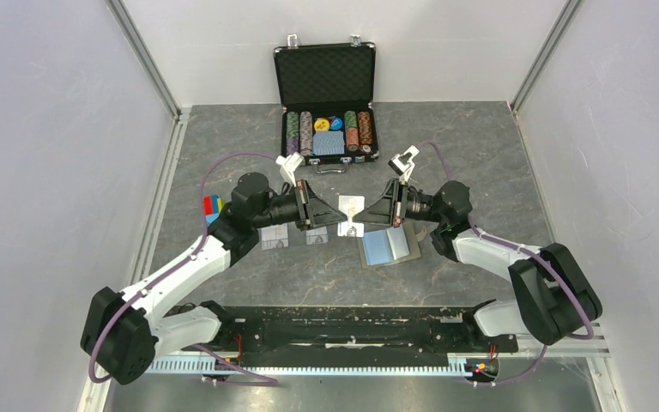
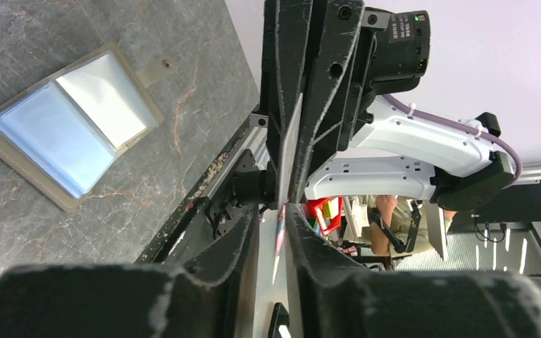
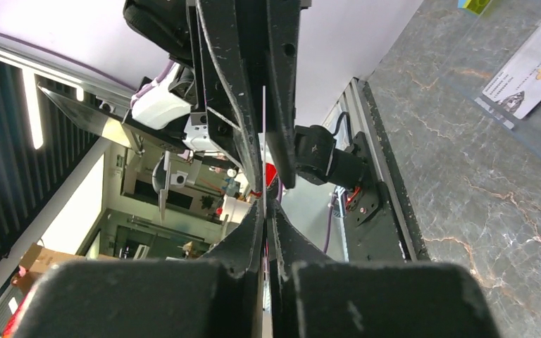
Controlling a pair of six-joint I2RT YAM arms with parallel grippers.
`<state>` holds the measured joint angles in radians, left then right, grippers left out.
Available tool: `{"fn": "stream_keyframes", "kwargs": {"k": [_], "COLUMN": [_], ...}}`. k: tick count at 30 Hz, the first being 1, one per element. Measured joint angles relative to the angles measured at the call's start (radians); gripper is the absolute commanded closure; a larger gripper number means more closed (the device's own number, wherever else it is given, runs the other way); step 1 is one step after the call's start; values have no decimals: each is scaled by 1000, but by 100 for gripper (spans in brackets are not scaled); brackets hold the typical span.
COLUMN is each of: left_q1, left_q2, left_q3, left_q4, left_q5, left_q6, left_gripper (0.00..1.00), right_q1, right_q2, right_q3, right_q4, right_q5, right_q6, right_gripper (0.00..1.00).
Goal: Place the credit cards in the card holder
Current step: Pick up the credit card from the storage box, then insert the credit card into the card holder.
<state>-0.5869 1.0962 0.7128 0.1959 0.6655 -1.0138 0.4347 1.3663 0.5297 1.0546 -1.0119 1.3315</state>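
Note:
One whitish credit card (image 1: 351,215) hangs in the air between my two grippers, which face each other tip to tip. My right gripper (image 1: 365,213) is shut on the card's right end; in the right wrist view the card's thin edge (image 3: 263,141) runs out from between its pressed fingers (image 3: 264,218). My left gripper (image 1: 336,215) is at the card's left end. In the left wrist view its jaws (image 2: 273,232) stand a little apart, with the card's edge (image 2: 280,236) loose in the gap. The taupe card holder (image 1: 388,247) lies open, blue lining up (image 2: 70,134), just below the right gripper.
An open black poker-chip case (image 1: 326,112) stands at the back centre. Clear plastic sleeves (image 1: 296,237) lie on the table under the left gripper, one with a printed card (image 3: 528,70). Small coloured blocks (image 1: 212,206) sit at the left by the left arm.

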Motion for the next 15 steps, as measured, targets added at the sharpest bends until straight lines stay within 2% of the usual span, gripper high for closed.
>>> {"fn": "stream_keyframes", "kwargs": {"k": [2, 7, 9, 13, 15], "left_q1": [0, 0, 0, -5, -18], "left_q2": [5, 11, 17, 40, 55], "left_q3": [-1, -19, -21, -20, -17], "left_q4": [0, -8, -30, -163, -230], "left_q5": [-1, -7, -21, -99, -130], "left_q6": [-5, -8, -6, 14, 27], "left_gripper": [61, 59, 59, 60, 60], "right_q1": [0, -2, -12, -50, -82], "right_q2": [0, 0, 0, 29, 56], "right_q3": [0, 5, 36, 232, 304], "right_q4": [8, -114, -277, -783, -958], "right_q5": [-2, -4, -4, 35, 79], "right_q6": [2, -105, -218, -568, -715], "right_gripper": [100, 100, 100, 100, 100]}}
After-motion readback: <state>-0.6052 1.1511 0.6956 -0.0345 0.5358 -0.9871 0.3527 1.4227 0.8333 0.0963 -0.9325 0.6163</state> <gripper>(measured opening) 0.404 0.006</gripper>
